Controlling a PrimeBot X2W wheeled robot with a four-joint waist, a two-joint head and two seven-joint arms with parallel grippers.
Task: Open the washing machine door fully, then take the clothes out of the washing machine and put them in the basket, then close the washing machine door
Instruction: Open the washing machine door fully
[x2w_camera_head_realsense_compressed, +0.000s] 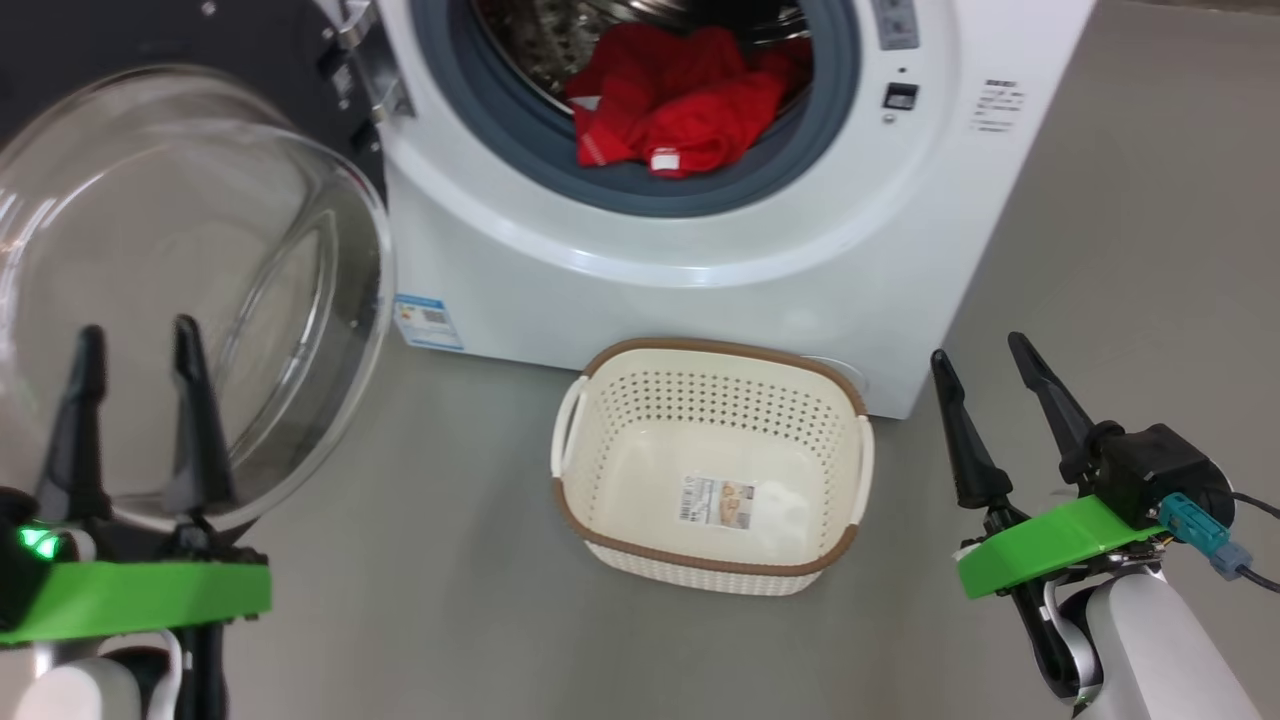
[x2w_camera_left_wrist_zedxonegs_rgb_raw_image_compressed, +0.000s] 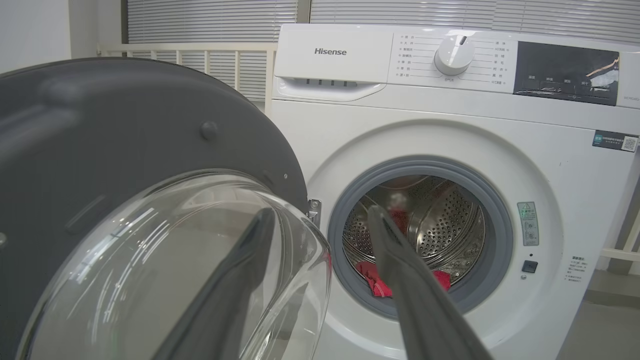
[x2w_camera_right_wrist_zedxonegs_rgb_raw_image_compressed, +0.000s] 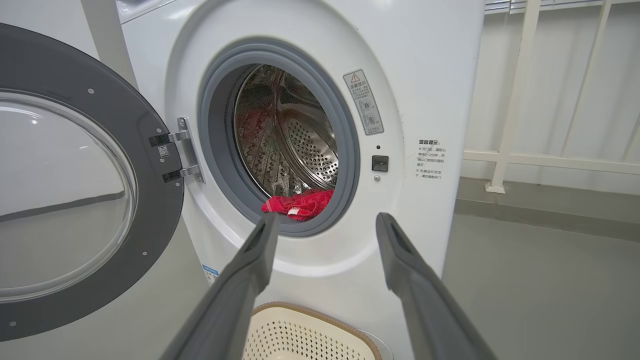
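The big white front-loading washing machine (x2w_camera_head_realsense_compressed: 700, 290) stands on the grey floor (x2w_camera_head_realsense_compressed: 450, 620) ahead of us, its round opening facing us. The round washing machine door with a black rim and clear glass bowl (x2w_camera_head_realsense_compressed: 180, 250) is swung open on hinges at the left of the opening. Its inner face is turned our way and the glass bowl bulges out toward us.

The bright red fabric clothes (x2w_camera_head_realsense_compressed: 680, 100) lie bunched in the bottom front of the perforated steel drum. They spill onto the grey rubber ring (x2w_camera_head_realsense_compressed: 800, 150), with a small white label at their near edge.

The cream-white perforated plastic basket with a brown woven-look rim (x2w_camera_head_realsense_compressed: 720, 348) sits on the floor just in front of the machine, below the opening. Its mouth faces up and its long axis runs left to right, roughly along the machine's front, with a white handle at each short end.

Our left gripper (x2w_camera_head_realsense_compressed: 138, 332) hangs at the lower left, its fingers spread and pointing up at the glass bowl; we cannot tell whether they touch it. Our right gripper (x2w_camera_head_realsense_compressed: 977, 347) hangs at the lower right beside the machine's corner, its fingers spread around nothing and pointing toward the machine.
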